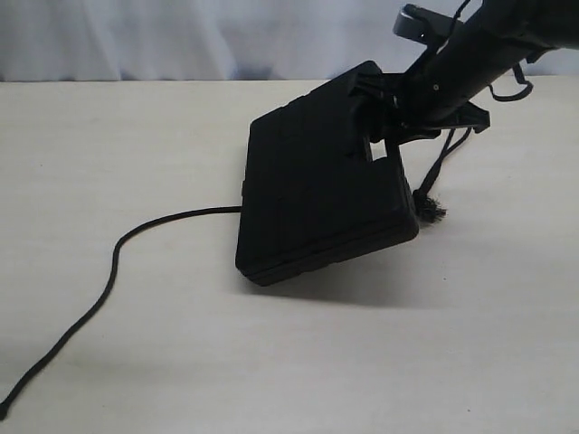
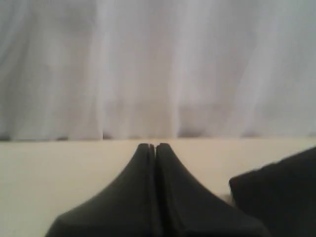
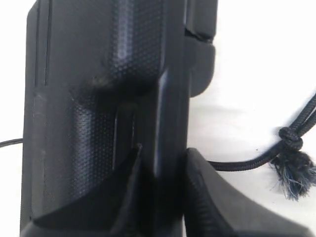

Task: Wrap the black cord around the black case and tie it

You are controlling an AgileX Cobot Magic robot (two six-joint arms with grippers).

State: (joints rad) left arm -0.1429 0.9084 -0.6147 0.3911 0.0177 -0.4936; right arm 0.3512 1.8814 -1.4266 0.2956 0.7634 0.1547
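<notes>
The right claw (image 3: 163,150) pinches the handle bar of the black case (image 1: 317,190), one finger on each side. It holds that end, at the case's 1 o'clock corner, up off the worktop (image 1: 271,362), and the opposite edge rests down. The black cord (image 1: 113,262) leaves the case at 9 o'clock and trails towards 7 o'clock. Its knotted frayed end (image 1: 431,210) hangs at 3 o'clock. The left claw (image 2: 155,146) is pressed together, empty, well away from the case.

This looks like an early wrapping step: the case is tipped up to let the cord pass beneath. The next move likely calls for the left claw to take the long run and carry it over the case.
</notes>
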